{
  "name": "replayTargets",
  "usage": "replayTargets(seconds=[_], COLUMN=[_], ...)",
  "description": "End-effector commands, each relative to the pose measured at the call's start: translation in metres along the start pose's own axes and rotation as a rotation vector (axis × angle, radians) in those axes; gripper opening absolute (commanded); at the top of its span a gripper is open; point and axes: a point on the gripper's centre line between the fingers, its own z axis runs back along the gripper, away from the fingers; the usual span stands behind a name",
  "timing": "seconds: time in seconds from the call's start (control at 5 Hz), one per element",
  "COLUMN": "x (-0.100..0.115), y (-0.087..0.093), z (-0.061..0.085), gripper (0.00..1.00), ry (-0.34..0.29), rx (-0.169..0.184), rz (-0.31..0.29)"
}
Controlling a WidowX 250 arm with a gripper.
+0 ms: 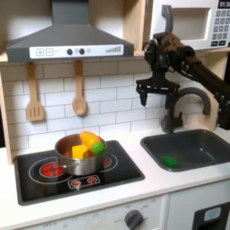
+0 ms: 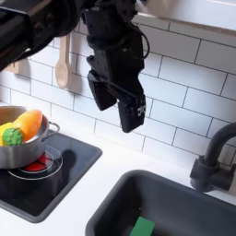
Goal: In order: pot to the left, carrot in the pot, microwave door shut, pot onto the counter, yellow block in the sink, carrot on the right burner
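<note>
**First exterior view.** Locate the pincer (image 1: 153, 97) hanging in the air before the tiled wall, above the strip of desk (image 1: 154, 182) between the cooktop (image 1: 36, 182) and the sink (image 1: 202, 144). Read it as released: fingers apart, grasping nothing. Find the pot (image 1: 63, 162) down and toward the first exterior view's left of the pincer, well apart from it, standing on the cooktop. Note the carrot (image 1: 91, 141) lying tilted inside the pot, green tip toward the first exterior view's right, with the yellow block (image 1: 79, 153) just beside it. Judge the microwave door (image 1: 184, 22) shut, so take the slide of the pot onto the desk as the likely next step. Expect this to need a descent and a reach toward the first exterior view's left.

**Second exterior view.** Confirm the pincer (image 2: 118, 103) released and empty, fingers pointing down, high above the desk (image 2: 101, 177). Find the pot (image 2: 18, 152) low at the second exterior view's left edge, carrot (image 2: 29, 122) inside.

**Count.** One pot, one carrot, one yellow block, one pincer, one sink holding one green piece (image 1: 169, 162), one faucet (image 1: 193, 97).
</note>
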Motion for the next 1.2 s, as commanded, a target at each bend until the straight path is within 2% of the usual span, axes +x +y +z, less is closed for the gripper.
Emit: replayTargets(seconds=[0.0,1.0], x=[0.007,0.022], y=[0.004,0.012], z=[-0.002,-0.01], gripper=[1.0,1.0], ry=[-0.005,-0.008], rx=[0.002,-0.004], rz=[-0.004,-0.005])
